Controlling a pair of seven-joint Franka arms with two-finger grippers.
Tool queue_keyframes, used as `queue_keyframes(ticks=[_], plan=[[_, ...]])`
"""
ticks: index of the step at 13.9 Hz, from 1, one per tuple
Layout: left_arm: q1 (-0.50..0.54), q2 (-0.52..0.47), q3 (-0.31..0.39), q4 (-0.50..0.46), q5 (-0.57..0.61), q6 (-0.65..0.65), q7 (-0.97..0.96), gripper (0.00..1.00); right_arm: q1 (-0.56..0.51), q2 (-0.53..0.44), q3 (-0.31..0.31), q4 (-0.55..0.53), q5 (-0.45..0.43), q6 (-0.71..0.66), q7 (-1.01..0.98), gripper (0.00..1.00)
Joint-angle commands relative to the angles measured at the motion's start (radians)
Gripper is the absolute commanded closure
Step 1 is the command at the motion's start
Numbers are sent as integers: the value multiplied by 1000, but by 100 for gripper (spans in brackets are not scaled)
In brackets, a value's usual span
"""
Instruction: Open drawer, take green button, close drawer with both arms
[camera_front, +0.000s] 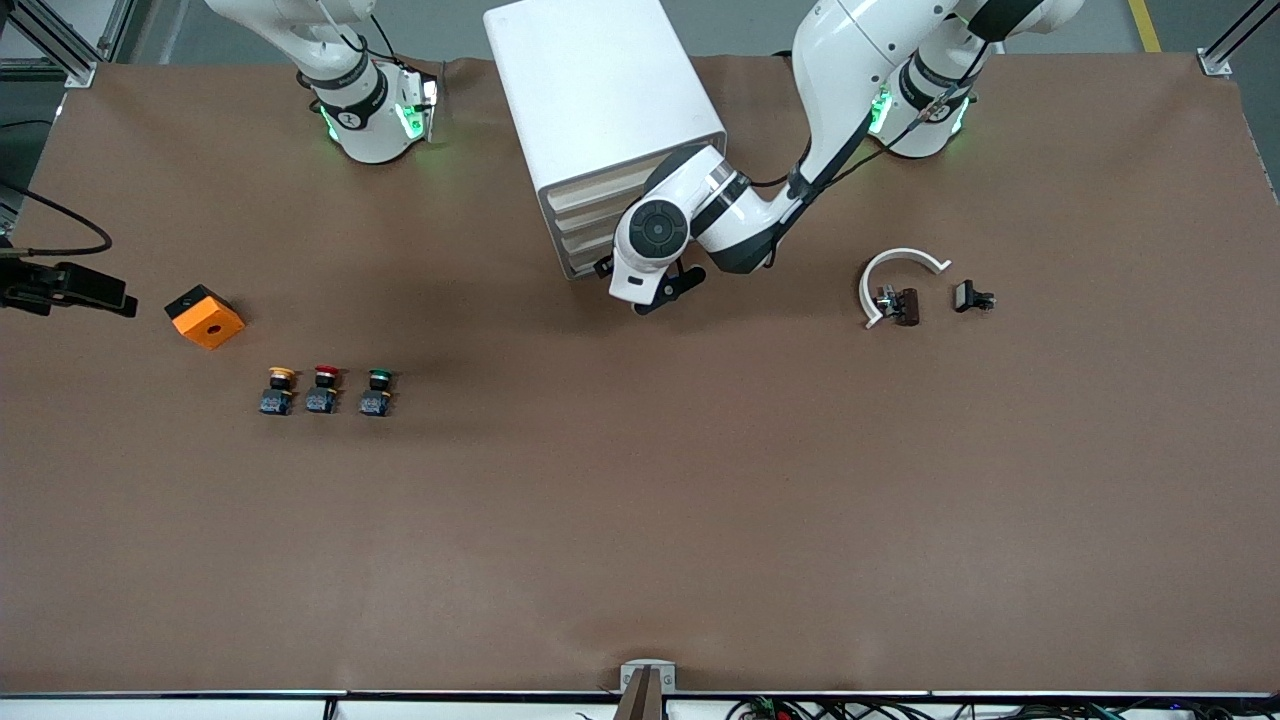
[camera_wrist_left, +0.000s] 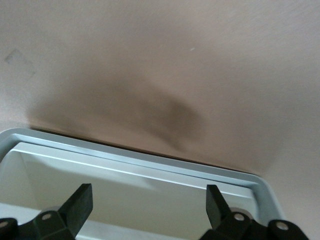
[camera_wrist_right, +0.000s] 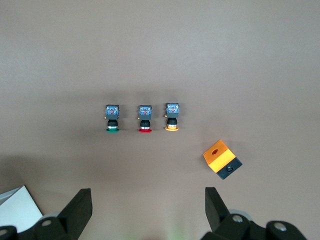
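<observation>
Left end effector (camera_wrist_left: 147, 207) released at drawer (camera_front: 585, 262) front — closed | right end effector (camera_wrist_right: 147, 210) released | button (camera_front: 377, 391) on table (camera_front: 700, 500)

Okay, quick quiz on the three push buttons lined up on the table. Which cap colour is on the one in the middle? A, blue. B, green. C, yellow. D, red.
D: in the front view the red-capped button sits between the yellow-capped button and the green-capped button, and the right wrist view shows the same order.
</observation>
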Motion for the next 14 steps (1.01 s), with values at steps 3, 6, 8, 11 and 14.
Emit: queue_keyframes(ticks=[3, 6, 8, 11, 14], plan=[[48, -16, 77, 152, -3, -172, 5, 0, -21, -32, 22, 35, 6, -95, -4, 0], [115, -78, 81, 167, 50, -243, 63, 0, -23, -104, 19, 8, 6, -112, 2, 0], [149, -137, 82, 167, 96, -307, 130, 0, -23, -152, 19, -23, 8, -135, 7, 0], [250, -230, 81, 166, 115, -407, 375, 0, -24, -258, 17, -156, 8, -83, 8, 0], [379, -347, 82, 164, 115, -551, 673, 0, -23, -301, 19, -187, 8, -61, 7, 0]])
